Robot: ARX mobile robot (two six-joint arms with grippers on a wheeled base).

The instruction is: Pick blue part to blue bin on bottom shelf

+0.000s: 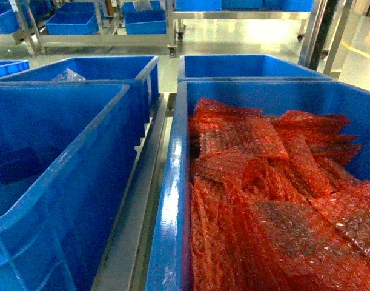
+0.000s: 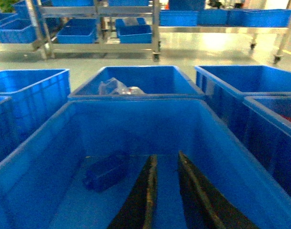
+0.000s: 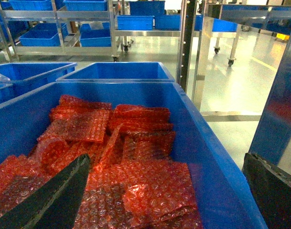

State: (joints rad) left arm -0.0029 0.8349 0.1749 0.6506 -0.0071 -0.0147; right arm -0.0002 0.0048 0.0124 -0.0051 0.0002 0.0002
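The near left blue bin (image 1: 63, 182) is bright blue with plain blue inner walls, and a darker blue part (image 2: 105, 171) lies inside. The crate on the right (image 1: 172, 200) is the same blue, filled with red bubble-wrap bags (image 1: 275, 200) with a dotted bubble texture. The gripper fingers (image 2: 140, 200) are black.
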